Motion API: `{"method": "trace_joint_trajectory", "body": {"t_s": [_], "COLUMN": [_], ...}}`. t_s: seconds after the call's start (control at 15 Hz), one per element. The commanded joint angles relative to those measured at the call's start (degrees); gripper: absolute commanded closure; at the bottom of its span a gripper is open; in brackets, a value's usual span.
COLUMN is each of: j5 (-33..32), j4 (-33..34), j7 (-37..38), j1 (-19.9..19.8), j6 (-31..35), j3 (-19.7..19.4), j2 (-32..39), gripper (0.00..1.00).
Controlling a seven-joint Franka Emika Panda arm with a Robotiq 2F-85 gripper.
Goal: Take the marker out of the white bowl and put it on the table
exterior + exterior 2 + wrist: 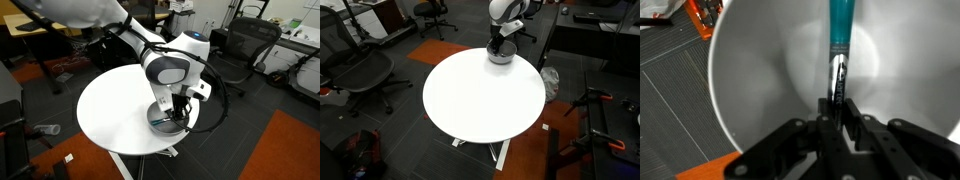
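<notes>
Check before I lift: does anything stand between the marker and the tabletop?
Only the wall of the smooth white bowl. The claw pinches the thin teal-and-dark marker; nothing else but the bowl shows on the round white table.

Marker prob. tilted in white bowl

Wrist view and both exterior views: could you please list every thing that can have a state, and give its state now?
the marker: inside the white bowl, one end between the gripper's jaws, not yet on the table.
the white bowl: upright on the table, near its edge.
gripper: lowered into the white bowl, jaws closed on the marker.
the table: standing, carrying the white bowl.
</notes>
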Motion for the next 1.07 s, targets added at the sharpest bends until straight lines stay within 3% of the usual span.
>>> {"method": "trace_joint_trajectory", "body": {"t_s": [0.0, 0.53, 1.0], "j5": [-1.27, -4.17, -4.11], "j4": [-3.71, -13.64, -20.87], "j7": [2.01, 3.20, 7.07], "j1": [1.58, 5.00, 8.89], "j6": [0.25, 5.01, 4.08], "j3": [-0.92, -2.14, -1.47], "j2": [-4.87, -16.31, -24.48], "gripper": [0.95, 0.95, 0.95]}}
